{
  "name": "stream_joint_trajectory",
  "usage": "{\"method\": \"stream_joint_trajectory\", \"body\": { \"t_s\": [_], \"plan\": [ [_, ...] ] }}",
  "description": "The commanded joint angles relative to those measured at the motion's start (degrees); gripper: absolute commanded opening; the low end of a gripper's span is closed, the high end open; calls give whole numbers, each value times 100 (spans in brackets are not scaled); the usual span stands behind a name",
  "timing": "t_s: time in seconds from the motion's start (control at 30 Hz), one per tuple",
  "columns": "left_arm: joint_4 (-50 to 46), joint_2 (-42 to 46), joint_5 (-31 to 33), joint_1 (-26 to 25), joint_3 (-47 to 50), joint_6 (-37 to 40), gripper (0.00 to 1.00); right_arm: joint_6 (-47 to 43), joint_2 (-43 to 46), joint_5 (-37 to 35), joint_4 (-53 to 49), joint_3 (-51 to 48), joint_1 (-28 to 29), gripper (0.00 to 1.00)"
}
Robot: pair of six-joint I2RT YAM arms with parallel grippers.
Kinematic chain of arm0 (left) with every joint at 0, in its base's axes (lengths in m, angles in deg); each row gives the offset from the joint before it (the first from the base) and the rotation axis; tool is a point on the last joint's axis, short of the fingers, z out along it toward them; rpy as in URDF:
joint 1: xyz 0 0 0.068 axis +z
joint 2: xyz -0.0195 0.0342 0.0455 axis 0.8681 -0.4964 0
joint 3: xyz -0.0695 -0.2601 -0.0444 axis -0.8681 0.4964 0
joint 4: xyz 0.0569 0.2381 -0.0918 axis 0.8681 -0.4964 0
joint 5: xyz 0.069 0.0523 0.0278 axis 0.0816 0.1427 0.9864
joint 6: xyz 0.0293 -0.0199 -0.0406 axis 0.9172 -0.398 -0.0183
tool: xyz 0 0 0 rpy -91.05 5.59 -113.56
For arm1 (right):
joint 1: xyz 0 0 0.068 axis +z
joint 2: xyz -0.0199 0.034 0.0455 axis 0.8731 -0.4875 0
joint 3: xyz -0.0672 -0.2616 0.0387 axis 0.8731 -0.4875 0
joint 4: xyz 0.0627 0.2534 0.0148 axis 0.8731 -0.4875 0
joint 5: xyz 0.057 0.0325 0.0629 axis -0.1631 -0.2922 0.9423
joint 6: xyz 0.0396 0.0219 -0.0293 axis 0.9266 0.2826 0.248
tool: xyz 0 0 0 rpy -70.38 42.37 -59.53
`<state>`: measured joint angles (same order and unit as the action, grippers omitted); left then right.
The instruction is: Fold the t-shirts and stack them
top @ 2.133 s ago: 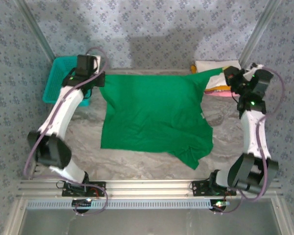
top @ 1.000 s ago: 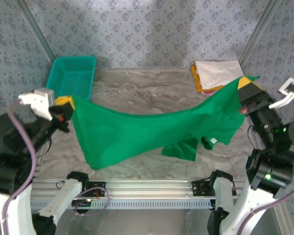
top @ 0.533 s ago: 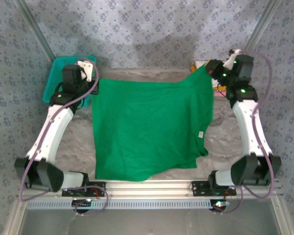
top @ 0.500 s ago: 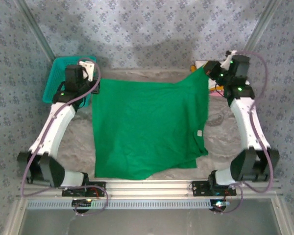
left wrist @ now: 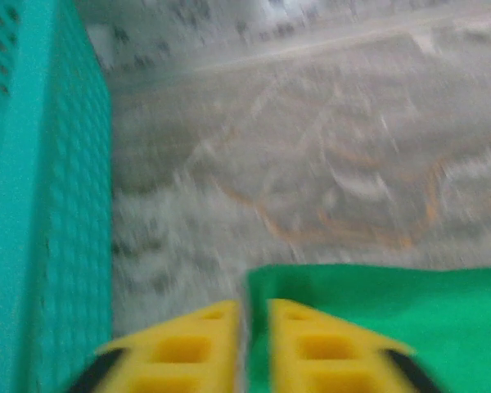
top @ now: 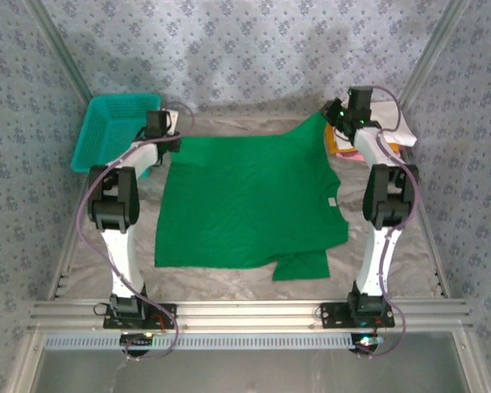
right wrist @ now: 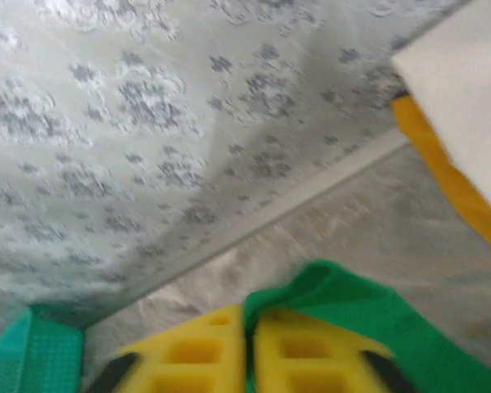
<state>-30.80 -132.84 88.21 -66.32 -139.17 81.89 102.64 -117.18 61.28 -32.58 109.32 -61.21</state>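
The bright green t-shirt [top: 250,201] lies spread across the marble table, its far edge stretched between both arms, one sleeve folded out at the near right. My left gripper [top: 170,141] is opening at the shirt's far left corner [left wrist: 344,311], yellow fingers [left wrist: 188,340] slightly apart beside the basket. My right gripper [top: 334,115] is shut on the far right corner, green cloth [right wrist: 368,315] bunched between its yellow fingers [right wrist: 299,348]. A stack of folded shirts, white [top: 385,110] on top of orange-yellow [right wrist: 450,192], sits at the far right.
The teal mesh basket [top: 113,131] stands at the far left, its wall [left wrist: 41,205] close beside the left gripper. Patterned walls enclose the table on three sides. The aluminium rail [top: 245,311] runs along the near edge.
Both arms have come down toward the table, drawing the green shirt away from the near rail and laying it flat. A sleeve now sticks out at the near right.
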Motion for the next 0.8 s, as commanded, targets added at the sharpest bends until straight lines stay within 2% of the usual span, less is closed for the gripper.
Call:
{"method": "stream_joint_trajectory", "body": {
  "t_s": [0.0,0.03,0.13,0.17,0.23,0.3,0.33,0.43,0.53,0.63,0.77],
  "plan": [
    [-131,-386,540,127,-1214,91,63,854,-1166,392,151,1826,126,34],
    [-224,-460,673,154,-1461,-43,68,1268,-1713,658,163,2667,126,37],
    [-318,-147,384,219,-1661,-346,68,2454,-3001,1143,302,5042,62,43],
    [-385,94,341,214,-1610,-475,65,2555,-3138,1208,157,5568,41,44],
    [-354,725,44,219,-1229,-646,59,2357,-2837,1491,-154,5636,-8,42],
    [-173,1501,-295,207,-497,-789,61,1732,-1962,1888,-425,4644,-4,42],
    [-85,1911,-445,204,-90,-852,66,1368,-1275,1884,-308,3634,39,42],
    [-403,2712,-606,34,727,-940,67,232,626,1052,-52,855,201,43],
    [-680,3205,-623,-373,1307,-843,67,-428,1828,363,-395,-629,311,39],
    [-420,3604,-797,-764,2118,-1194,65,-683,2063,-98,-712,-1376,469,36],
    [-640,3298,-695,-1268,2526,-1401,61,-637,1379,501,-932,-1329,457,35]
  ]
}}
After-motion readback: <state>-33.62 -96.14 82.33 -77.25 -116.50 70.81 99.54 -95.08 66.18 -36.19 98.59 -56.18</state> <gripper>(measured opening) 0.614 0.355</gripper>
